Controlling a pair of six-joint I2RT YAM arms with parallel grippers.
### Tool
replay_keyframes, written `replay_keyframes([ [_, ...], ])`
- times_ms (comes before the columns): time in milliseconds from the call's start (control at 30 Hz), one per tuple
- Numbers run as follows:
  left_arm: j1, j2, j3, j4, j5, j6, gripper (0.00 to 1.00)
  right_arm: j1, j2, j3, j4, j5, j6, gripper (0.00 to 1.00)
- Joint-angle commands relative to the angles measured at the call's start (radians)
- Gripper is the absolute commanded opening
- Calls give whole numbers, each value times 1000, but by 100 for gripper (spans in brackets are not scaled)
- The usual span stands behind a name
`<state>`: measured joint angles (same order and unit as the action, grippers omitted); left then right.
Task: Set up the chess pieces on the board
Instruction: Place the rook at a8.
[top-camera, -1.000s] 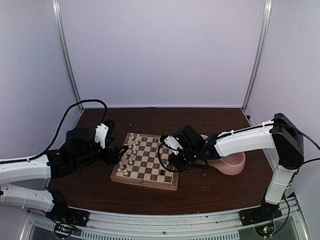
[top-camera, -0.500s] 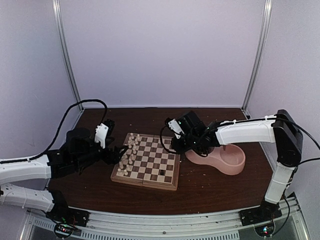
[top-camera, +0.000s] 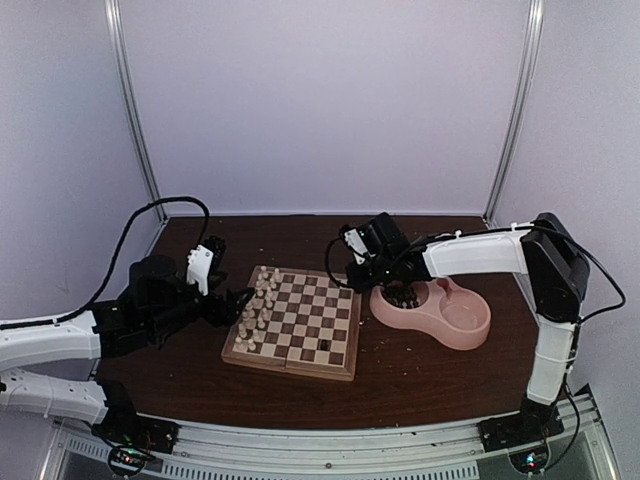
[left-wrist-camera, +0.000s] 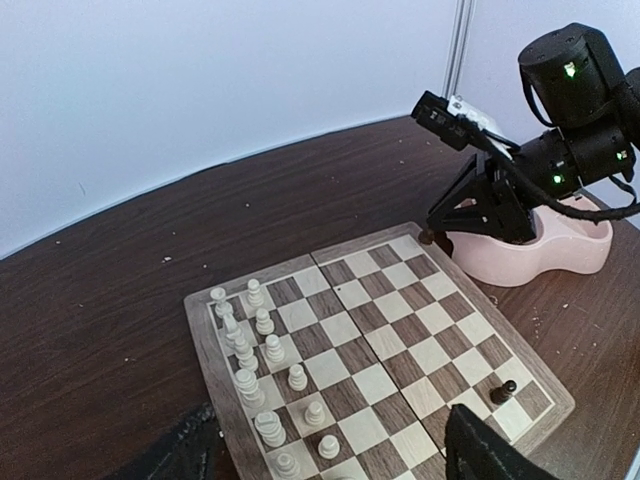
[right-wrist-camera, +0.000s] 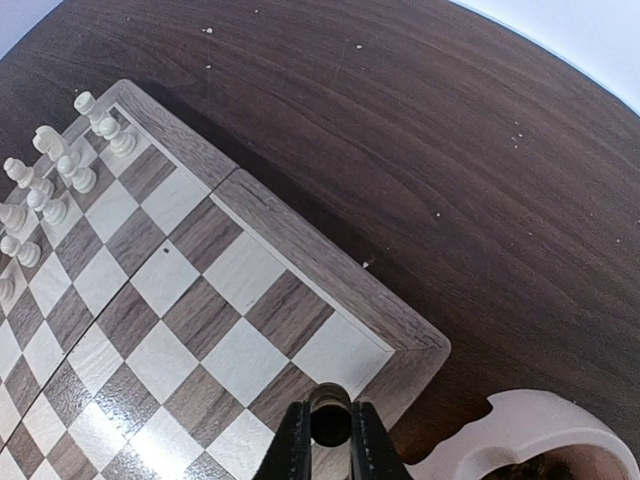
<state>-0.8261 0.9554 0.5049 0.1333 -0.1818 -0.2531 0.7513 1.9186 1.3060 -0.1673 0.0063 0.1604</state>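
Dark piece (right-wrist-camera: 330, 422) between right gripper (right-wrist-camera: 329, 408) jaws

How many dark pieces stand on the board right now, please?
1: a dark piece stands by the board's near-right corner. The right tool grips a second piece over the far-right corner; the pink bowl may hide more.

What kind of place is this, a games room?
Probably a robot test booth: plain white walls and metal posts enclose a dark table, with a left arm and right arm bolted at its near edge and a chessboard between them.
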Motion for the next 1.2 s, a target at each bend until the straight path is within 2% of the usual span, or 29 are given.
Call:
replay_keyframes([
  [0,2,12,12,34,11,-20,78,4,52,40,20,-39,-10,9],
  [1167,2,41,28,20,21,-31,77,3,135,118,-36,41,-20,7],
])
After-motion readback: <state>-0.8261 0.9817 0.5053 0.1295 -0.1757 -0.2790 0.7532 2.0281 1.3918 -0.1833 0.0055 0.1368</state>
